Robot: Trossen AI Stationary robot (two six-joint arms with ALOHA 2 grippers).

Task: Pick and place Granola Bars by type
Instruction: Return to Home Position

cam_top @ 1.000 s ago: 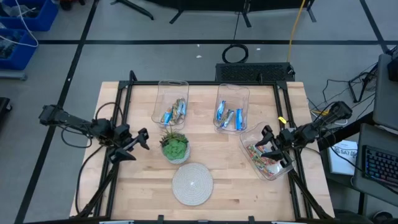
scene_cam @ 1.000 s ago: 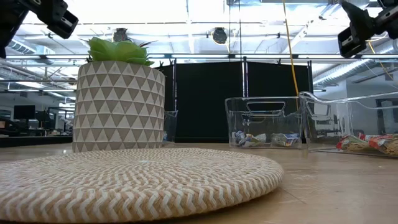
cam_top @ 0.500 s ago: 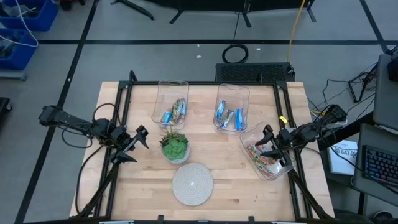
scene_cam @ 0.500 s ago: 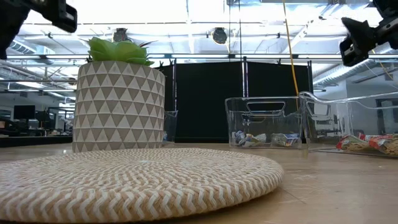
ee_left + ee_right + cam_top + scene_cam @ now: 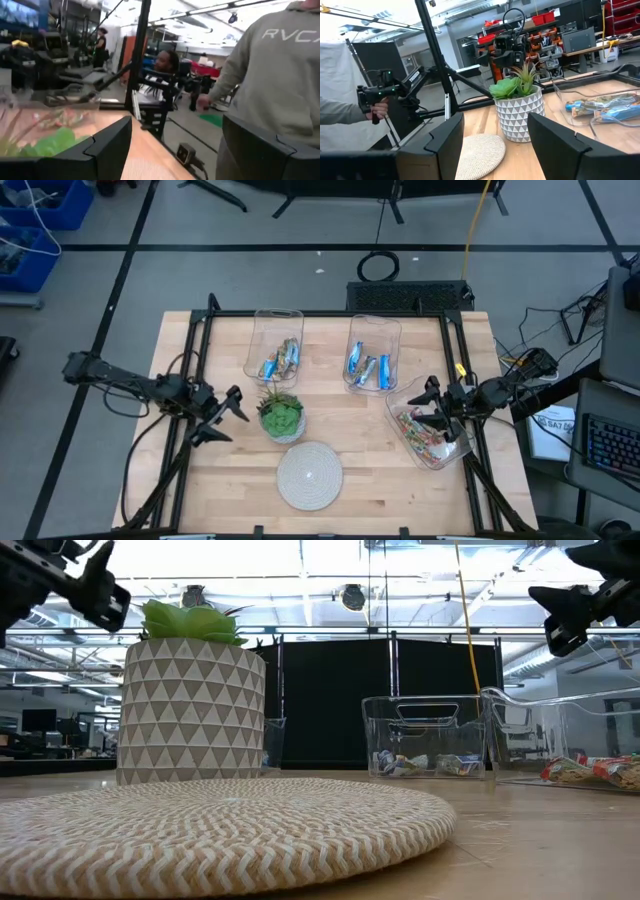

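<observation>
Fingers (image 5: 107, 147) of the left gripper (image 5: 226, 417) stand spread wide with nothing between them, and we see less of a gap at the right gripper (image 5: 428, 404): its fingers (image 5: 554, 142) are part open and hold nothing. We find the left gripper raised just beside the potted plant (image 5: 281, 416), on the plant's left. The right gripper is raised over the tilted clear bin (image 5: 447, 460) at the table's right edge.

As for the granola bars, we find them all inside bins. The blue-silver bars (image 5: 281, 361) lie in the rear left bin (image 5: 278, 314), the bright blue bars (image 5: 367, 367) in the rear middle bin (image 5: 375, 320), and the multicoloured bars (image 5: 421, 430) in the tilted clear bin. We spot no bar loose on the wooden table (image 5: 380, 480) or on the woven mat (image 5: 309, 474).

We judge the sorting itself finished, each type in its own bin. What we think remains is only for both arms to draw back to their rest poses.
</observation>
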